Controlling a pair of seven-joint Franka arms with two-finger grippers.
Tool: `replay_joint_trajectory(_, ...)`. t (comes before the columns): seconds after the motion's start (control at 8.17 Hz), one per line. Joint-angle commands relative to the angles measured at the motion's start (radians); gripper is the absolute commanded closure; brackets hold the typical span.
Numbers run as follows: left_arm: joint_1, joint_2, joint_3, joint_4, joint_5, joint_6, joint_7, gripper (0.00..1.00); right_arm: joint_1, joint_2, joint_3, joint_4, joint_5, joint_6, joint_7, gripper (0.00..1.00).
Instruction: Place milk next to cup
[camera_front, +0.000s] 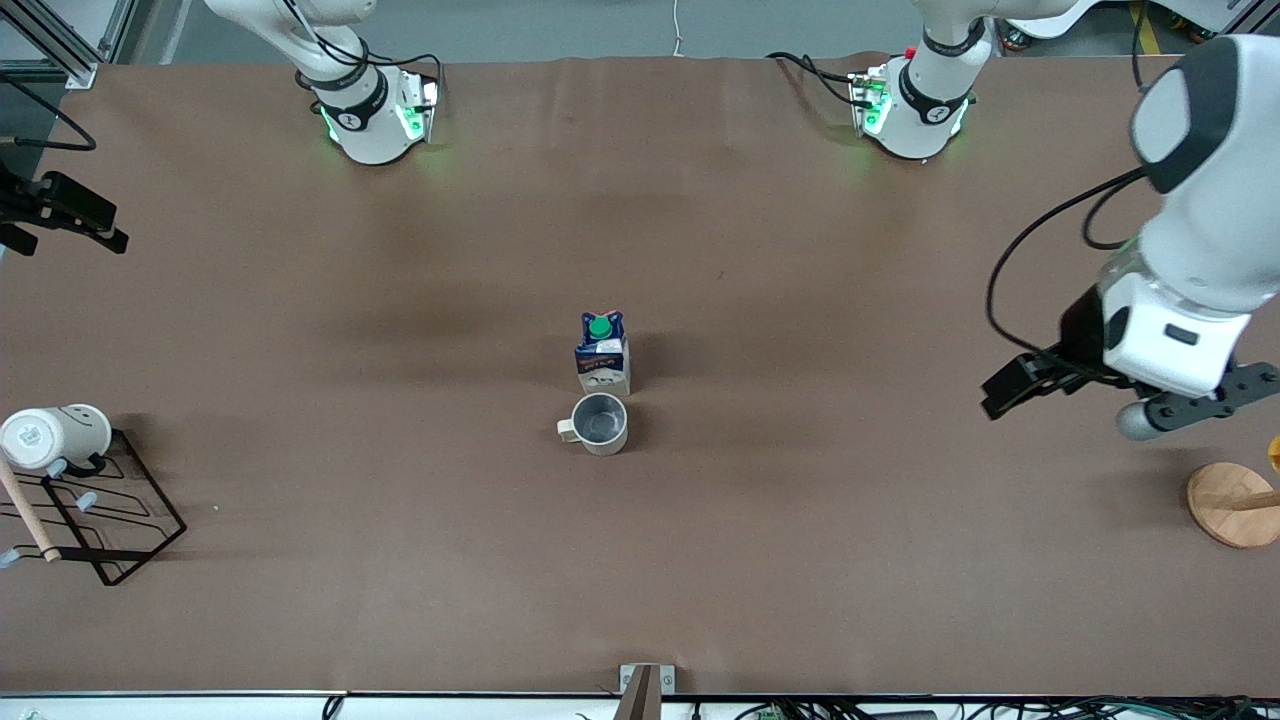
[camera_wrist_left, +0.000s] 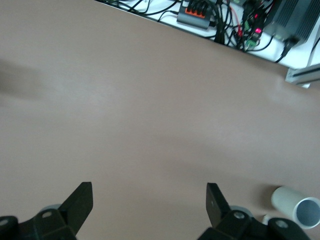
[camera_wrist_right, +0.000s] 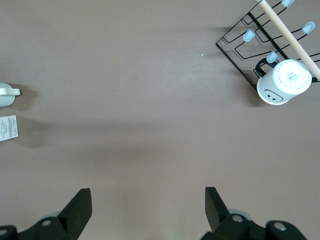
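Milk carton, blue/white w/ green cap, upright mid-table; grey cup upright just beside it, nearer front camera, handle toward right arm's end

A blue-and-white milk carton (green cap on top) stands upright mid-table. A grey cup sits just beside it, nearer the camera.

White arms with dark grey joints; green-lit bases; black cables; black fingers.

Matt brown table, prob. paper cover
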Motion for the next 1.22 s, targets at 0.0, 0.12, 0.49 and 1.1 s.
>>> replay_joint_trajectory(0.0, 0.042, -0.137, -0.009, -0.132, 0.017, -0.021, 0.168, 0.00, 0.004, -0.001, 0.001, 0.001, -0.017, -0.007, 0.017, 0.00)
replay_joint_trajectory(0.12, 0.039, -0.202, -0.003, -0.210, 0.017, -0.021, 0.183, 0.00, 0.004, -0.001, 0.001, -0.001, -0.017, -0.006, 0.017, 0.00)
replay_joint_trajectory(0.49, -0.002, -0.306, 0.060, -0.305, 0.014, -0.020, 0.239, 0.00, 0.019, -0.003, 0.000, -0.005, -0.023, -0.001, 0.017, 0.00)
replay_joint_trajectory(1.1, -0.007, -0.294, 0.094, -0.243, 0.013, -0.167, 0.382, 0.00, 0.020, -0.003, 0.000, -0.011, -0.023, 0.000, 0.017, 0.00)
